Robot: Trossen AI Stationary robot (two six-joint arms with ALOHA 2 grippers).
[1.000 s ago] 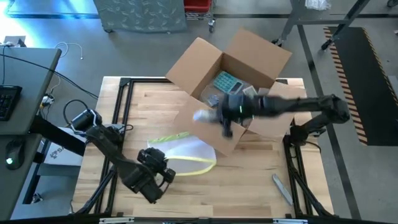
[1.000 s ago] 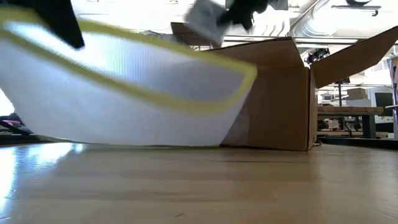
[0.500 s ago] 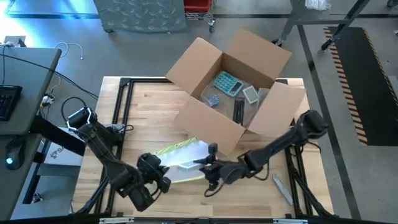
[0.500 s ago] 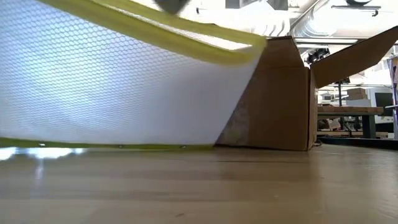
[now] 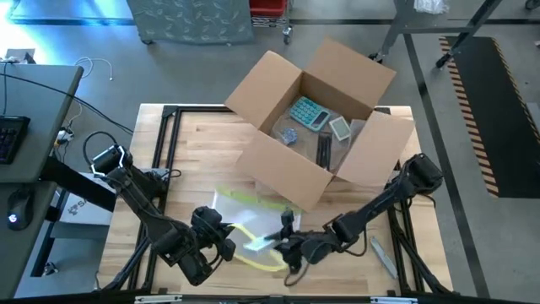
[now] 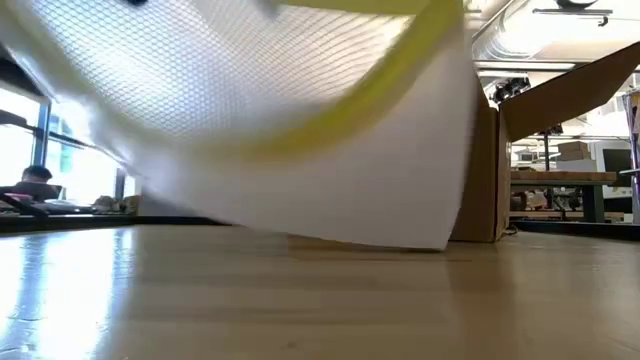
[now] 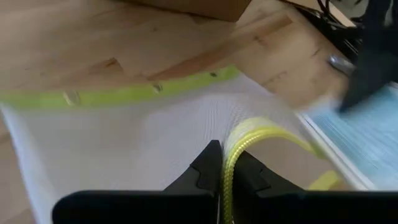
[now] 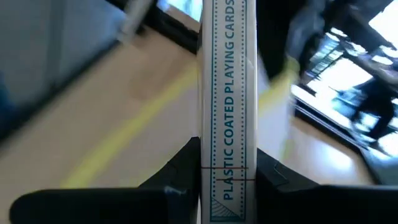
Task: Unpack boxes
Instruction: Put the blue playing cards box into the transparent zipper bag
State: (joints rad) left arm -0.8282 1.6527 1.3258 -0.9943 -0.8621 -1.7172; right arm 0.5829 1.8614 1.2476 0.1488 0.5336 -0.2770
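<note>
Cardboard box [image 5: 316,127], brown and open at the top, sits at the far side of a wooden bench [image 5: 194,152], seen from above. Its flaps stand outward. Inside lie a teal calculator [image 5: 308,112], a dark slim item and a few small packets too small to name.

In front of the box, nearer the bench's near edge, hangs a clear mesh pouch [image 5: 245,219] with a yellow border. The left claw [image 5: 221,245] is in front of the box and to its left, pinched tight on the pouch's yellow edge; its wrist view shows the two dark fingers closed with the yellow band between them. The right claw [image 5: 287,245] is in front of the box, beside the pouch, and holds a pack of playing cards [image 8: 229,106] edge-on between narrowly parted fingers, just at the pouch.

The box looks light for its size and fairly stiff, though the flaps would likely bend if pulled. Its walls are probably too broad for one claw, so a flap edge or the rim seems the best place to grip. The pack of cards looks rigid and smooth, possibly slippery, and suits a grip across its thin sides. The pouch looks soft and floppy, so its stitched border gives the firmest hold.
</note>
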